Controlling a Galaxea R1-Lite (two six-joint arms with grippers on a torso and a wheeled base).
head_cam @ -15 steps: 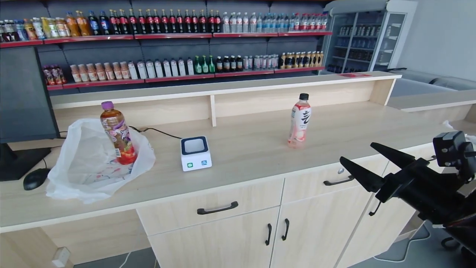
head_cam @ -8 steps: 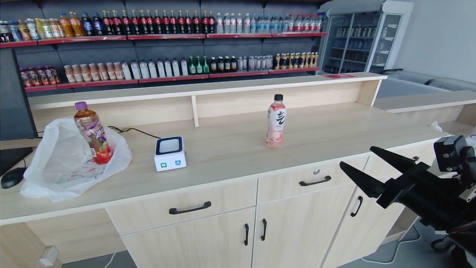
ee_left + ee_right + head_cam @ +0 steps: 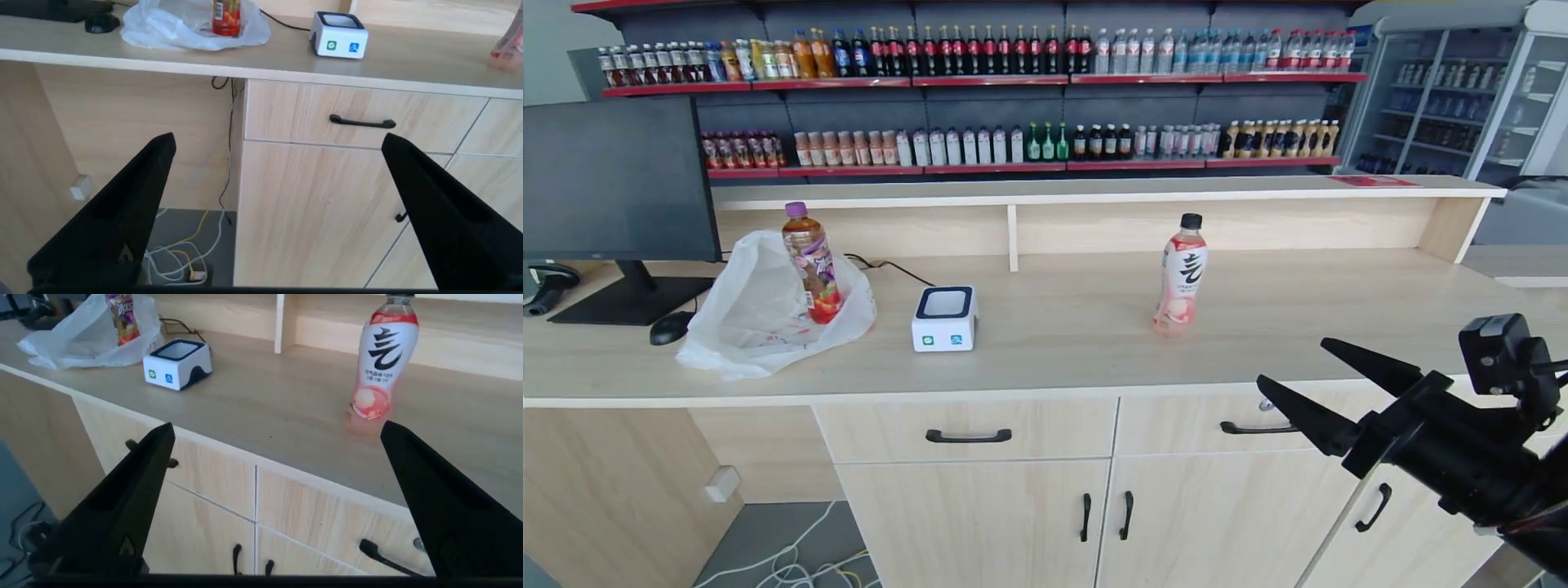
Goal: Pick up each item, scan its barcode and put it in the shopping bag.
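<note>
Centre left of the head view: white shopping bag (image 3: 743, 327) slumped on the counter (image 3: 1054, 355), with a purple-capped tea bottle (image 3: 811, 265) upright inside. Just beside it, the scanner (image 3: 944, 318). Right of centre, well apart: pink bottle (image 3: 1180, 278), upright. Lower right: right gripper (image 3: 1290, 362) spread wide, holding nothing. Left gripper (image 3: 278, 143) likewise spread.

This is a small shop, seen from behind its checkout counter (image 3: 1094, 351): red-edged wall shelves (image 3: 988, 80) carry rows of bottled drinks (image 3: 980, 51), glass-door fridges (image 3: 1445, 106) stand at the far right, and on the light wooden counter sit a monitor (image 3: 613, 180), a mouse (image 3: 671, 327) and a small white barcode scanner (image 3: 944, 318) beside a plastic shopping bag (image 3: 752, 318)
</note>
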